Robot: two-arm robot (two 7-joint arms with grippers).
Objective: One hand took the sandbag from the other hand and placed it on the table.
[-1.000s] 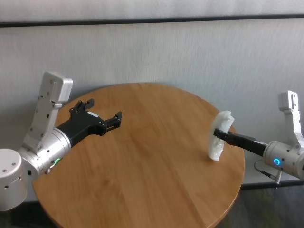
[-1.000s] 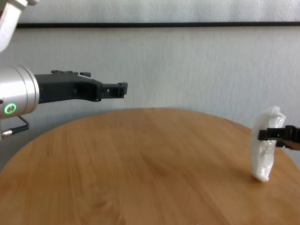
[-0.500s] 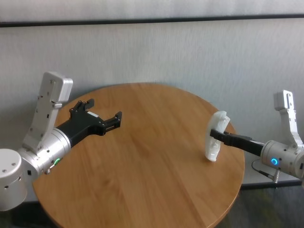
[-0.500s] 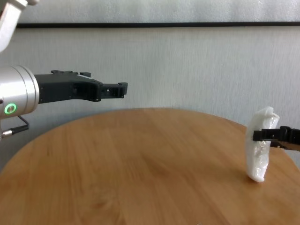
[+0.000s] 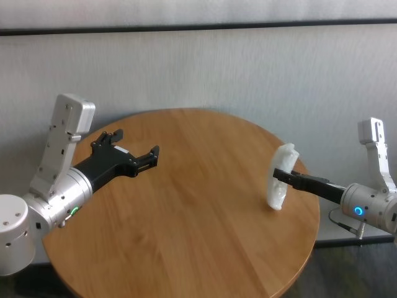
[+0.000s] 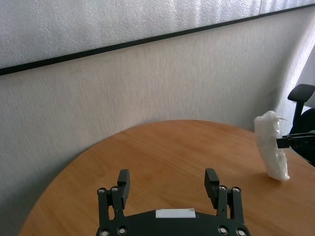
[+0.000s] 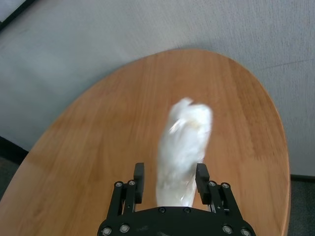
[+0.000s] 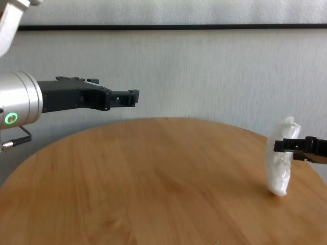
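The white lumpy sandbag [image 5: 277, 181] stands nearly upright with its lower end on the round wooden table [image 5: 186, 211], near the table's right edge. My right gripper [image 5: 281, 174], the blue-ringed one, reaches in from the right at the bag's upper half. In the right wrist view the sandbag [image 7: 183, 147] is blurred between the fingers and a small gap shows beside one finger [image 7: 139, 182], so the jaws stand slightly open around it. My left gripper [image 5: 135, 143], green-ringed, hovers open and empty over the table's left side, far from the sandbag [image 8: 278, 166].
A pale wall runs close behind the table. A black office chair [image 6: 301, 94] stands beyond the table's right edge. The sandbag [image 6: 272, 147] is only a short way in from that edge.
My right gripper carried the sandbag a little leftwards. Its jaws have begun to part. The left arm has not moved.
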